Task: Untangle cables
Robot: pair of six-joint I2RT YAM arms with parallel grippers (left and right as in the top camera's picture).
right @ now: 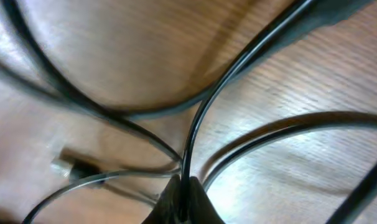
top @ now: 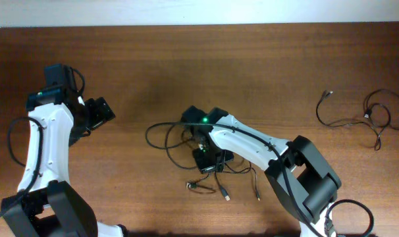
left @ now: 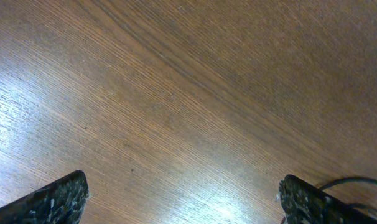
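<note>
L gripper [top: 97, 112] over table [top: 252, 59] left side, jaws wide apart w/ nothing in them, well apart from cables [top: 220, 172] bunched mid-table, where R gripper [right: 182, 202] is pinched closed on 1 strand [right: 199, 118]; 1 loose cable [top: 367, 116] far right.

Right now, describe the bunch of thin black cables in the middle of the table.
The bunch of thin black cables lies in loose, crossing loops on the brown wooden table. The cords look glossy, with small plug ends splayed toward the robot. One wide loop bulges out sideways. The right gripper is shut on one strand, pinched at its tips.
</note>
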